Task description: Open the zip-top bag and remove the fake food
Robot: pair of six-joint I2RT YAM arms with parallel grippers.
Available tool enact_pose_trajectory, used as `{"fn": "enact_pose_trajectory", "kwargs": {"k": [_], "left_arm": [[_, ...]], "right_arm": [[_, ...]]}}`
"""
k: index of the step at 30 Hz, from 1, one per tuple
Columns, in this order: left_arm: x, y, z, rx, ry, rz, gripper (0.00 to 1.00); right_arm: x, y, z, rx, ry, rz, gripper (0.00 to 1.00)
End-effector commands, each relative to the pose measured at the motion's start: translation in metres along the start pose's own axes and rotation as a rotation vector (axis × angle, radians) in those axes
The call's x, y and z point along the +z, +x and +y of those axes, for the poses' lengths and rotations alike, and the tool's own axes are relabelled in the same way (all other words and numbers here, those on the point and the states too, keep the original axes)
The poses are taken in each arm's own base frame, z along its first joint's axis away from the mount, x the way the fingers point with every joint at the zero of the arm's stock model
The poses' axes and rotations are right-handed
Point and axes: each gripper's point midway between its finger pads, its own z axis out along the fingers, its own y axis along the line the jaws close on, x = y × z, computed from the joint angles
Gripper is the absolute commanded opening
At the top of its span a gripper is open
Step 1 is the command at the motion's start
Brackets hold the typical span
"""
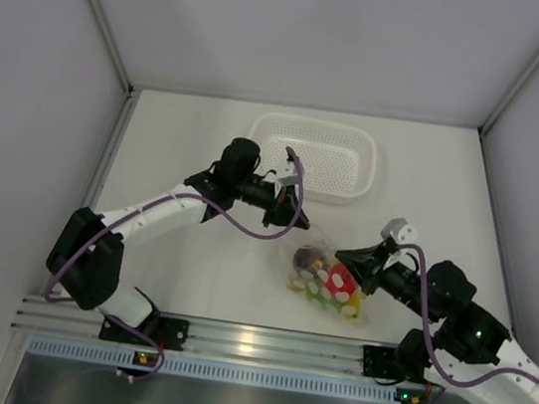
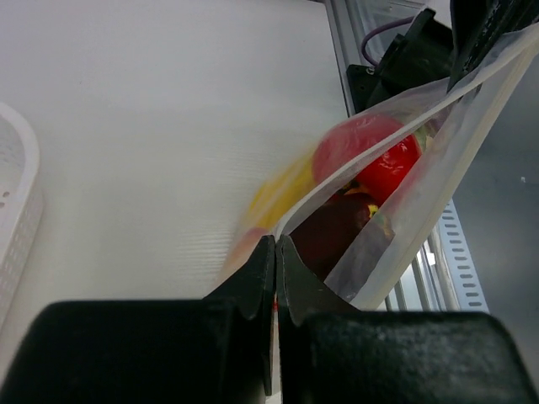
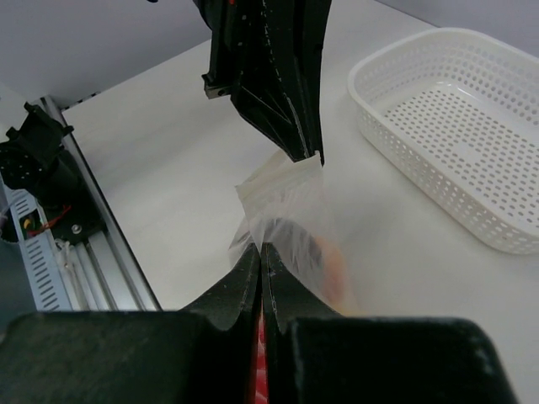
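The zip-top bag [image 1: 324, 275] is held up between my two arms, its mouth end lifted and stretched between them. Inside show the red tomato [image 2: 370, 160], the dark maroon fruit [image 2: 333, 236] and the blurred yellow banana bunch [image 2: 274, 198]. My left gripper [image 1: 285, 216] is shut on one lip of the bag's mouth [image 2: 276, 244]. My right gripper [image 1: 344, 257] is shut on the opposite lip [image 3: 261, 249]. In the right wrist view the clear bag [image 3: 286, 202] spans from my jaws up to the left gripper [image 3: 303, 151]. The mouth gapes a little in the left wrist view.
A white perforated basket [image 1: 352, 189] stands behind the bag, also in the right wrist view [image 3: 370, 109]. The aluminium rail [image 1: 249, 345] with the arm bases runs along the near edge. Grey walls enclose the table.
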Motion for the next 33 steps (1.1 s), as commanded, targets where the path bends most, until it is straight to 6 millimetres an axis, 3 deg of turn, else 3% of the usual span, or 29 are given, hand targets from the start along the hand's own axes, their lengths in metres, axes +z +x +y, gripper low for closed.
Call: {"fn": "enact_pose_trajectory", "kwargs": {"k": [1,2,3,5,6,8,9,12,15,17,24,27,29,33], "left_arm": [[-0.005,-0.035,0.004,0.041,-0.058,-0.053,0.00],[-0.009,-0.037,0.015,0.021,-0.146,-0.051,0.00],[-0.018,-0.049,0.012,0.040,-0.195,-0.071,0.00],[-0.032,-0.055,0.017,0.001,-0.321,-0.079,0.00],[-0.052,-0.072,0.022,0.020,-0.457,-0.115,0.00],[-0.071,-0.072,0.021,-0.038,-0.575,-0.116,0.00],[-0.085,-0.087,0.007,-0.013,-0.603,-0.160,0.00],[-0.116,-0.102,-0.007,-0.032,-0.734,-0.226,0.00],[-0.131,-0.105,-0.015,-0.097,-0.846,-0.273,0.00],[-0.136,-0.095,-0.017,-0.213,-0.886,-0.278,0.00],[-0.140,-0.053,-0.008,-0.596,-0.998,-0.411,0.00],[-0.149,-0.036,0.005,-0.676,-1.116,-0.520,0.00],[-0.158,-0.029,0.009,-0.710,-1.190,-0.582,0.00],[-0.158,-0.022,0.009,-0.774,-1.180,-0.693,0.00]], "right_arm": [[0.002,-0.058,-0.009,-0.016,0.059,-0.170,0.00],[0.003,-0.059,-0.014,-0.016,0.086,-0.168,0.00],[0.005,-0.061,-0.018,-0.015,0.111,-0.164,0.00],[0.009,-0.066,-0.028,-0.002,0.174,-0.160,0.00],[0.011,-0.069,-0.028,-0.001,0.176,-0.156,0.01],[0.017,-0.078,-0.028,0.010,0.181,-0.142,0.02],[0.020,-0.080,-0.029,0.019,0.188,-0.134,0.02],[0.030,-0.094,-0.030,0.068,0.208,-0.140,0.04],[0.050,-0.101,-0.033,0.118,0.225,-0.124,0.13],[0.066,-0.100,-0.036,0.149,0.237,-0.080,0.21],[0.096,-0.088,-0.046,0.269,0.214,-0.022,0.22],[0.107,-0.074,-0.029,0.343,0.125,0.026,0.29],[0.112,-0.068,-0.020,0.378,0.080,0.048,0.39],[0.126,-0.048,-0.011,0.475,0.070,0.091,0.48]]}}
